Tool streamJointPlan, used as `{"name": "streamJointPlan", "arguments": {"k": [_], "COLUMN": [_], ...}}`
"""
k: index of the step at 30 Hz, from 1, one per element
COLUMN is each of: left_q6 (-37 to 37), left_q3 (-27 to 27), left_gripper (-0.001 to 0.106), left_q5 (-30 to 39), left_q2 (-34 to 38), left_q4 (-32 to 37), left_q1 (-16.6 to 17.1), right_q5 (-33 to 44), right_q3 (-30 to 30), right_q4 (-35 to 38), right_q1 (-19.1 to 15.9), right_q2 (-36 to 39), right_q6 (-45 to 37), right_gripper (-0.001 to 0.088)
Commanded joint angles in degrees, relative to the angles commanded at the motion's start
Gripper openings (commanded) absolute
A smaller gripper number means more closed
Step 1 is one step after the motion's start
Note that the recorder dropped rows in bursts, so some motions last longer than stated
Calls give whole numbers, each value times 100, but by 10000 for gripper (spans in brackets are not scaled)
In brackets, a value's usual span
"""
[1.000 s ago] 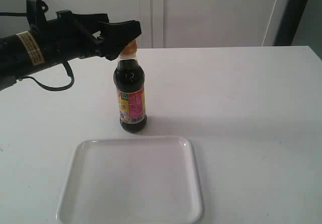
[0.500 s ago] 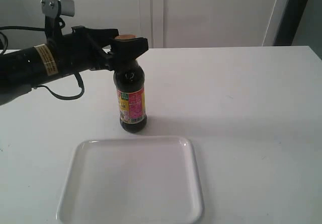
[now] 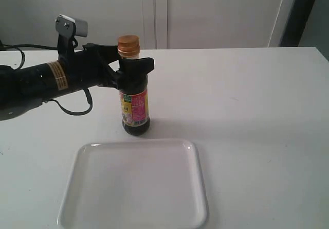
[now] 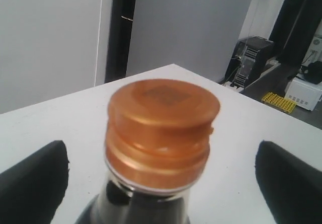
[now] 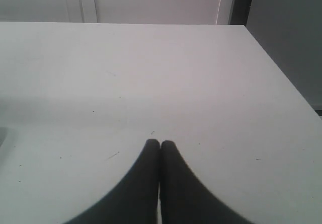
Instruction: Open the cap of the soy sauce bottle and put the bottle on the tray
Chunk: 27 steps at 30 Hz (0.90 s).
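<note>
- The left hand (image 3: 134, 67) is spread wide, one finger (image 4: 32, 181) on each side of the soy sauce bottle (image 3: 134, 98), level with its shoulder just under the cap. In the left wrist view clear gaps show between both fingers and the glass, so nothing is gripped yet.
- The right hand (image 5: 160, 146) has its two fingertips pressed together on nothing, hovering over bare desk (image 5: 151, 73); it does not appear in the exterior view.
- The cap (image 4: 163, 118) sits flat on its golden collar, lid down, no white spout visible. I judge the opening step not yet done.
- The bottle stands upright on the desk, just behind the far rim of the tray (image 3: 134, 208), near it but not on it.
- The tray lies bare at the near edge of the desk.
- As I read it, the task is at its very start: the left hand is lined up for a hold, while securing the bottle, flipping the cap and carrying the bottle onto the tray all remain.
</note>
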Motion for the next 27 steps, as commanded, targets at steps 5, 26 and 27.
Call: {"name": "streamJointPlan", "arguments": {"k": [5,26,27], "left_q6": [179,647,694], "left_q3": [0,0,0], "left_gripper": [1051,1051,1051], "left_q5": [11,-352,-366], "left_q2": [189,870,907], "left_q4": [0,-262,-260], "left_q1": [0,0,0], "right_q5": [0,-169,-169], "right_q3": [0,0,0], "right_q4": [0,0,0], "right_q1": [0,0,0], "right_q2": [0,0,0], "right_q6": [0,0,0], "right_gripper": [0,0,0]}}
